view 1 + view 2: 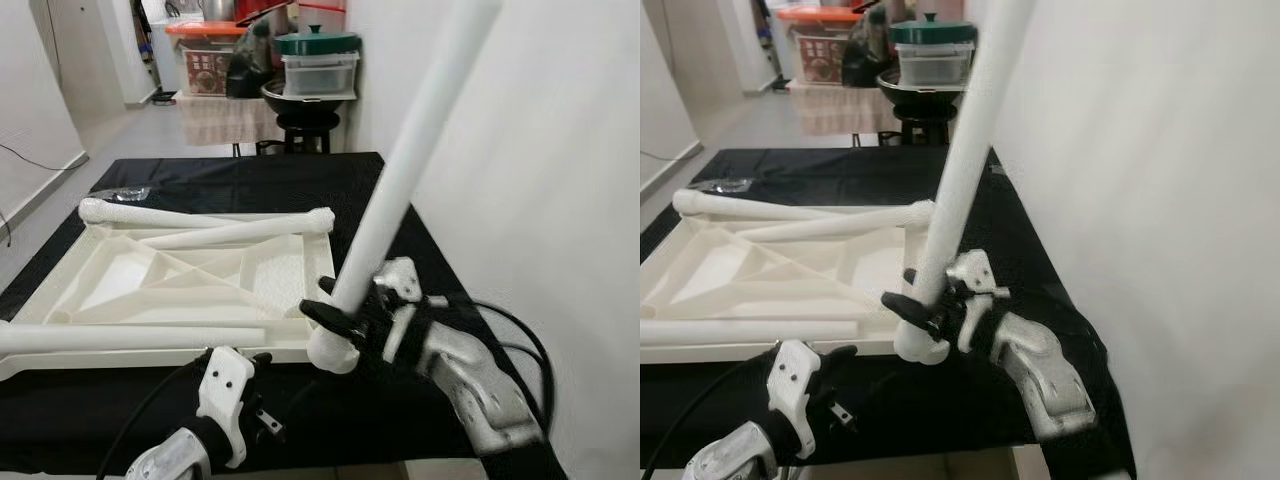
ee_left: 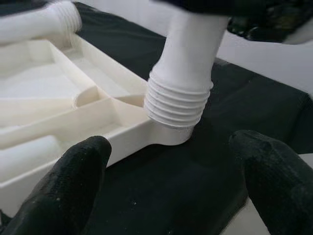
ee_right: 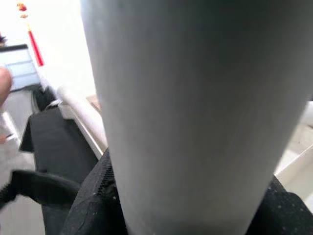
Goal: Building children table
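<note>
While the white tabletop (image 1: pixel 110 275) lies upside down on the black cloth (image 1: pixel 250 175) across the left and centre of the left eye view, one white table leg (image 1: pixel 400 170) stands tilted from the lower centre up toward the upper right of that frame. Its threaded end (image 2: pixel 177 105) sits at the corner socket (image 2: pixel 166 134) at the tabletop's near right corner, with several threads showing above the socket in the left wrist view. The right gripper (image 1: pixel 345 318) is clamped around this leg just above the threads, its black fingers (image 1: pixel 325 312) wrapping the tube. The left gripper (image 2: pixel 171 186) hovers low in the frame, near the front edge of the cloth, its two fingers spread apart and holding nothing, pointing at the socket. Three more legs lie on the tabletop: two loose legs (image 1: pixel 235 230) cross at the far side, and another leg (image 1: pixel 120 338) rests along the near rim. Storage boxes (image 1: pixel 318 70) stand at the upper centre.
</note>
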You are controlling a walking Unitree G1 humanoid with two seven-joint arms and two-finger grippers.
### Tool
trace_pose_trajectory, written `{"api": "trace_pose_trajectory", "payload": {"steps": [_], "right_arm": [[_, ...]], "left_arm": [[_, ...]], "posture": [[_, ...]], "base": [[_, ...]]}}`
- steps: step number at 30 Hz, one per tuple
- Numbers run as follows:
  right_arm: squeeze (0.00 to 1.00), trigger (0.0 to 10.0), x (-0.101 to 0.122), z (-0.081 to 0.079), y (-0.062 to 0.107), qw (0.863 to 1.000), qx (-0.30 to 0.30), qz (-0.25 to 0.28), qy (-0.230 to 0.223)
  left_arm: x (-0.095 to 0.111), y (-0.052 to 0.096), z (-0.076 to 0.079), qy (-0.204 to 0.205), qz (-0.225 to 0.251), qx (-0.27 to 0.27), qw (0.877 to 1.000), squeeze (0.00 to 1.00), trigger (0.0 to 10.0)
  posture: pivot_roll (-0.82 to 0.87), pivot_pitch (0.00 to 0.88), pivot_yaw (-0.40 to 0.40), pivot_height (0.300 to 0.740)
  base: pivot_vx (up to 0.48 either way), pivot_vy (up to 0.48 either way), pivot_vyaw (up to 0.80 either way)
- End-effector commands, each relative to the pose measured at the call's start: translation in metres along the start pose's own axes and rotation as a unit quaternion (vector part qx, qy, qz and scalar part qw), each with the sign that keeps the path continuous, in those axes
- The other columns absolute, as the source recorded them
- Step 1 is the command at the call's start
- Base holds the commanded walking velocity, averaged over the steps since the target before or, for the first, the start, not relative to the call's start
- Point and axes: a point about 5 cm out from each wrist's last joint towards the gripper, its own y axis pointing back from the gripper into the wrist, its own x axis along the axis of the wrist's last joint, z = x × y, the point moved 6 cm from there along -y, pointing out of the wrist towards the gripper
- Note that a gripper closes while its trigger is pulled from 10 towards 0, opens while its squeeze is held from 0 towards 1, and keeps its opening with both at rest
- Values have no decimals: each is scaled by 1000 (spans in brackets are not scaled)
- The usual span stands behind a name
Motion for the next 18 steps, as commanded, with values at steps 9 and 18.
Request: {"api": "trace_pose_trajectory", "payload": {"steps": [9, 18], "right_arm": [[0, 10000, 12, 5, 7, 996, 83, -5, -7], [0, 10000, 35, 10, 14, 986, 165, -11, 25]], "left_arm": [[6, 21, 15, -34, -17, -7, 999, 0, 10000], [15, 49, 44, -45, -28, -54, 997, 0, 10000]], "posture": [[73, 126, -29, 740], [99, 226, -8, 740]], "base": [[0, 0, 0], [0, 0, 0]]}}
